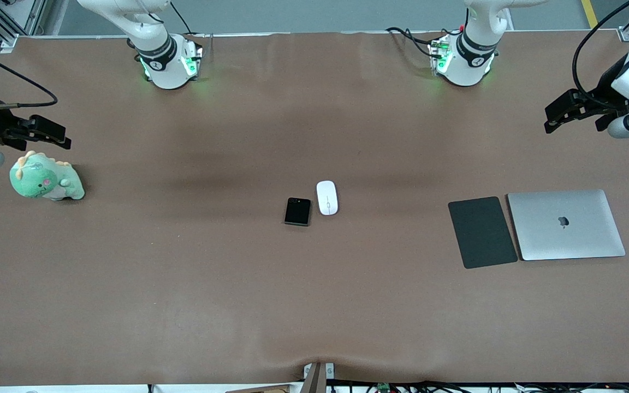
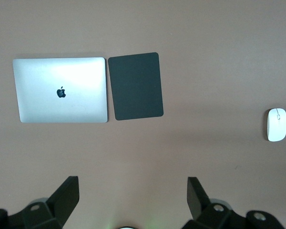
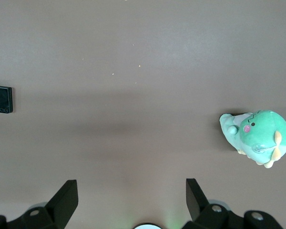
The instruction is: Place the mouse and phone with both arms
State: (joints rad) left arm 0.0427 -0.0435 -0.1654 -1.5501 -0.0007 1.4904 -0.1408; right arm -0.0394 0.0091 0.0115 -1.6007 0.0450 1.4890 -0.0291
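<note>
Both pincers stand wide open and empty. The left gripper (image 1: 557, 115) hangs over bare table at the left arm's end, and the right gripper (image 1: 47, 132) hangs over the right arm's end, above the green plush dinosaur toy (image 1: 46, 179); each arm waits, nothing grasped.

Taking the small white glossy oval mouse (image 1: 327, 197) as landmark: it lies mid-table, and the small black nearly square phone (image 1: 297, 211) lies just beside it, toward the right arm's end and slightly nearer the front camera, the two apart by a thin gap. Well away from the mouse toward the left arm's end lies the flat dark-grey rectangular pad (image 1: 482, 232), with the closed silver laptop (image 1: 565, 224) just beside it, farther still from the mouse.

By my judgement the task has not begun: the step in hand is the reach. Next, each arm must travel inward to the centre and descend, probably the left for the mouse and the right for the phone, keeping clear of one another since the targets sit so close.

No containers are on the brown table (image 1: 183, 284).
</note>
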